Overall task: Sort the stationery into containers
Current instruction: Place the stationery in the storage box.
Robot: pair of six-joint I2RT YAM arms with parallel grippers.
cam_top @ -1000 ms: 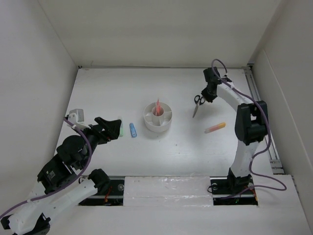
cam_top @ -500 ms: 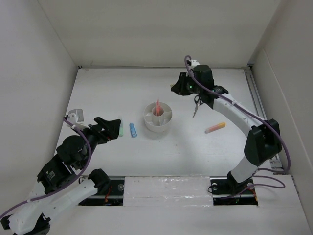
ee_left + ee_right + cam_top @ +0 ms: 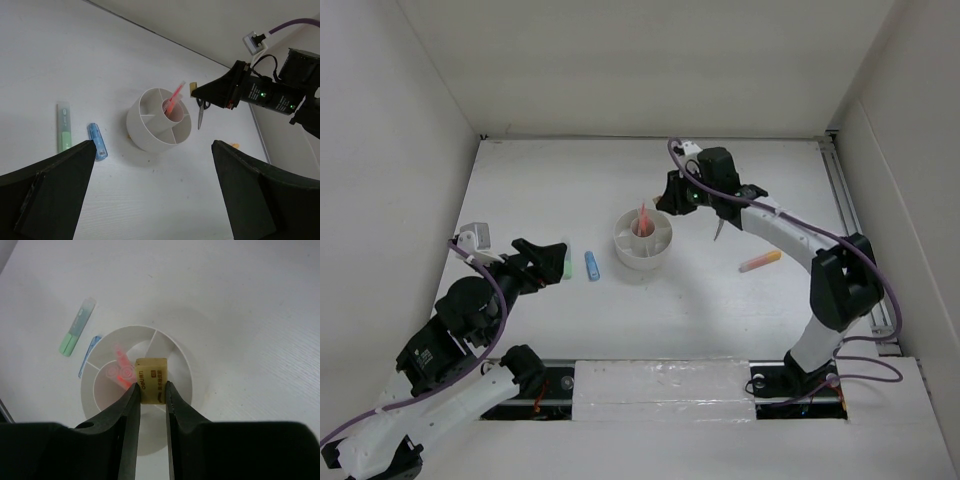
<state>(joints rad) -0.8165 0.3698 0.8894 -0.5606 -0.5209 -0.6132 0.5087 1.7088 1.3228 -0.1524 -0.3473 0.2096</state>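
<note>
The right pincer (image 3: 150, 390) is clenching a small tan rectangular eraser (image 3: 151, 379), having swung left from above the black-handled scissors (image 3: 200, 111) to hang over the round white plastic organizer (image 3: 184, 357) on the white bench (image 3: 520, 190). A drop looks close. Its wrist view is showing the eraser plainly; the overhead view is not. The left pincer (image 3: 555, 256) is gaping, empty.

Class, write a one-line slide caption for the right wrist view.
Right gripper holds a tan eraser over the white organizer, pink pens inside.
</note>
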